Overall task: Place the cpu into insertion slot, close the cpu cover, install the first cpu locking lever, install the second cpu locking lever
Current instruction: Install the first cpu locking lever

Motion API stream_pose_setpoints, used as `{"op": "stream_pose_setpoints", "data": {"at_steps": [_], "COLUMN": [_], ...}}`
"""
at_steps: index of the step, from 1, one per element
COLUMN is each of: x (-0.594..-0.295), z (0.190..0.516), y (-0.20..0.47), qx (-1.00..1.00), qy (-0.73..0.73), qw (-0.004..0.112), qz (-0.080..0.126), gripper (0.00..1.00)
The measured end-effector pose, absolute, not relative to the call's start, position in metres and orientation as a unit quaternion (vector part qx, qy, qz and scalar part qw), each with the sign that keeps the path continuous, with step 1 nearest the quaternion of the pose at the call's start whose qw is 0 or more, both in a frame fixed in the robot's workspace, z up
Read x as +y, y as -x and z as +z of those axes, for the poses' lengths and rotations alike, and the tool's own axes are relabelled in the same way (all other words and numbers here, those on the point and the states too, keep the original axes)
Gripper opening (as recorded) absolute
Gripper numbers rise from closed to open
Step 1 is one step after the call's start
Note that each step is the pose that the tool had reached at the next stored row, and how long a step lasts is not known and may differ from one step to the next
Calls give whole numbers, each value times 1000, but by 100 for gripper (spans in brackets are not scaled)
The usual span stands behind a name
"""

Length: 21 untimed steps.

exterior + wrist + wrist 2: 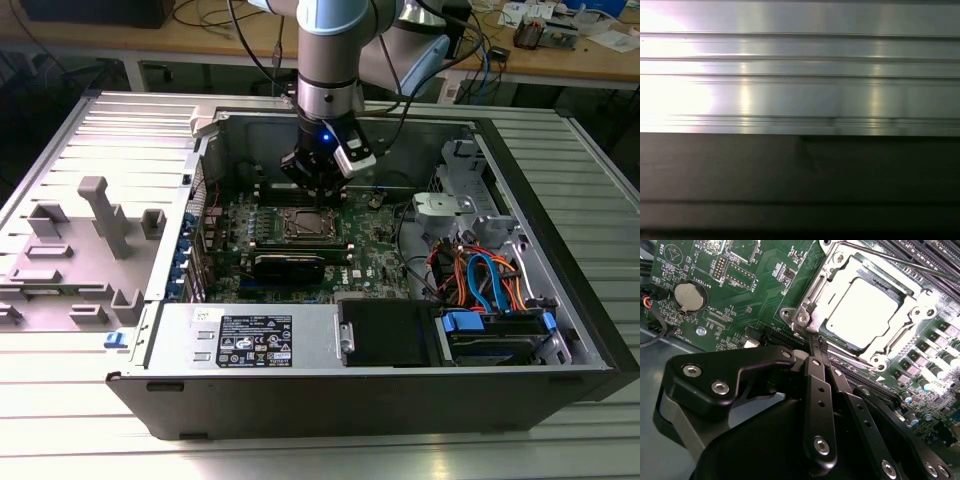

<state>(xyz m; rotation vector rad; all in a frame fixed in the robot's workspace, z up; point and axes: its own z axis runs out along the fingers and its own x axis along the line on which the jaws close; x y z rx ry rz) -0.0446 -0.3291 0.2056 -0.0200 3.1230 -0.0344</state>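
Observation:
The cpu [865,312] lies flat in the insertion slot [308,225], its silvery top showing brightly in the second wrist view. The cpu cover [914,304] is down over it, framing the chip through its window. A thin locking lever [900,261] runs along the socket's far side. My gripper [818,346] is shut, the two black fingers pressed together with nothing visible between them. Its tips are at the socket's near corner, beside a screw [801,317]. In the exterior view my gripper [318,192] hangs just behind the socket inside the open computer case.
Long black memory slots [290,262] flank the socket. A coin battery [690,295] sits on the green board. A black drive box [385,332] and bundled cables [480,280] fill the case at the exterior view's right. Ribbed metal [800,75] spans the first wrist view.

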Motion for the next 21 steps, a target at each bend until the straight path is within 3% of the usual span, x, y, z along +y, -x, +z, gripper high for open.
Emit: {"op": "stream_pose_setpoints", "data": {"at_steps": [21], "x": [-329], "z": [202], "y": [43], "qx": [1000], "qy": [7], "qw": [7], "qz": [-13], "gripper": [11]}}
